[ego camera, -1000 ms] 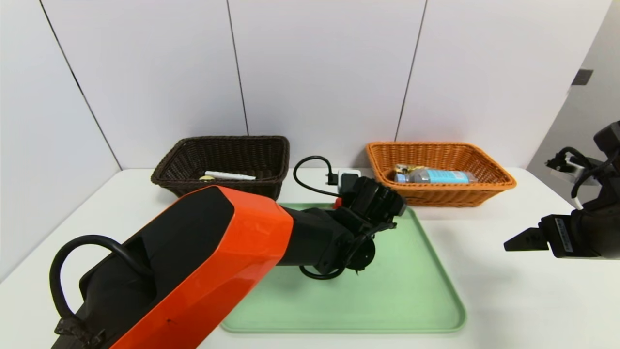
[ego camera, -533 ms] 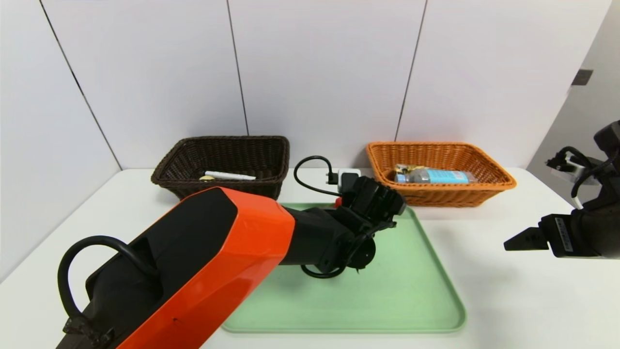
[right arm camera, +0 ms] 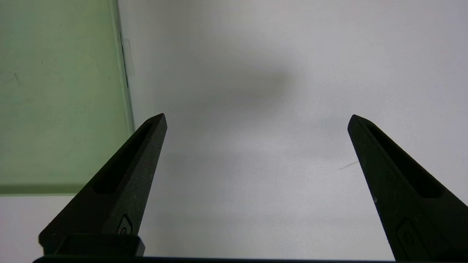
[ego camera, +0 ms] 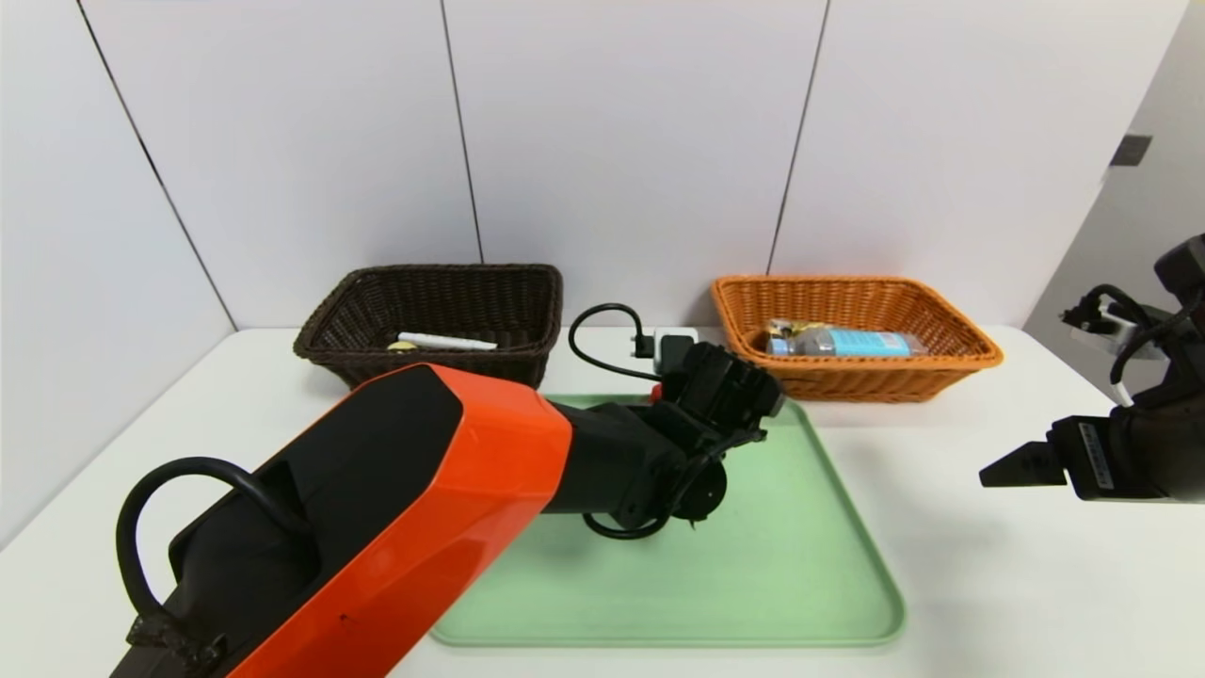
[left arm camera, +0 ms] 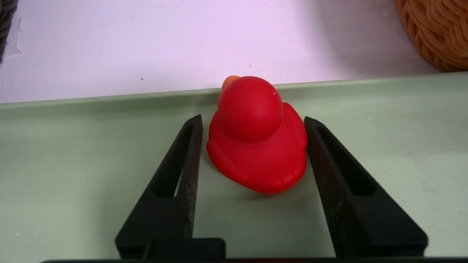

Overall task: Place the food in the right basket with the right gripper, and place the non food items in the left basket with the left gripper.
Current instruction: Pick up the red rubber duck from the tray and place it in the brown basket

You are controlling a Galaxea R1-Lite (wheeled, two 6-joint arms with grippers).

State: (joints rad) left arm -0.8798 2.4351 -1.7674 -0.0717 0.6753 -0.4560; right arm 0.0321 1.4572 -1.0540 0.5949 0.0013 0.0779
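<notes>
L gripper [left arm camera: 252, 120] low over far edge of tray [left arm camera: 73, 175], jaws either side of the red duck [left arm camera: 257, 146]: one finger touching its flank, other w/ a sliver of gap, so closing in, not clamped yet. Duck sits on tray by the far rim (non-food, so mine to take to the L basket [ego camera: 433, 306]). R gripper [right arm camera: 256, 120] parked wide, empty, over bare table [right arm camera: 292, 91] right of tray. Head view hides most of duck behind my wrist; only L wrist cam shows it whole. Orange basket [ego camera: 852, 325] holds food.
</notes>
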